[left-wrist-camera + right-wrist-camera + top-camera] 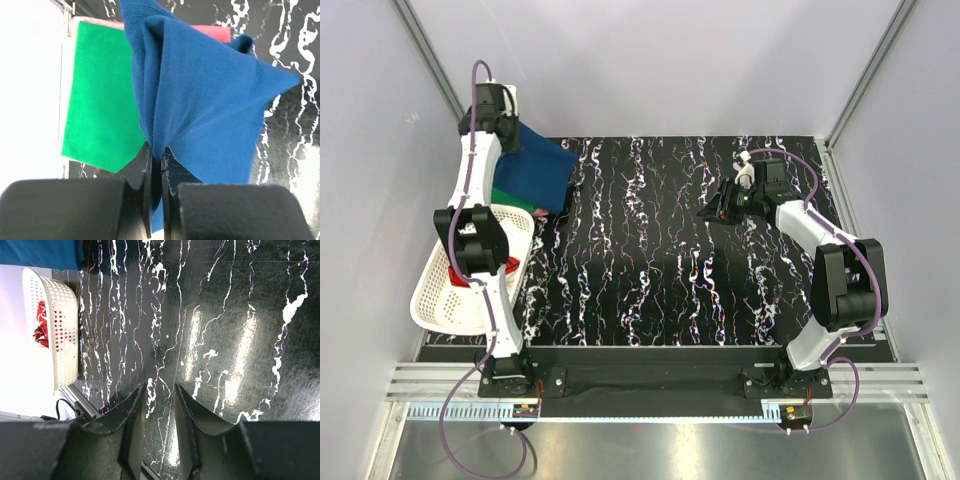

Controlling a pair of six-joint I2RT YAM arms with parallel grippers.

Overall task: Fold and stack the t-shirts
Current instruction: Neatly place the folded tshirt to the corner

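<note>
Step in hand: stacking. The left gripper (156,167) is pinched tight on a gathered fold of the blue t-shirt (210,100), which hangs over the stack at the upper left of the overhead view. The green t-shirt (100,100) lies flat beneath it, and a strip of the pink t-shirt (212,33) shows at the top edge of the left wrist view. The right gripper (159,412) hovers over the bare table (240,315) at centre right of the overhead view, its fingers slightly apart with nothing between them. As judged, the next move calls for lowering the blue t-shirt squarely onto the green one, releasing it, then fetching the red t-shirt (463,279) from the basket (430,300) at lower left. Not determinable: whether the blue t-shirt is fully folded, since it is bunched at the pinch and partly covered by the left arm from above; how much of it touches the green one; and the extent of the red t-shirt, partly covered by the left arm from above.
</note>
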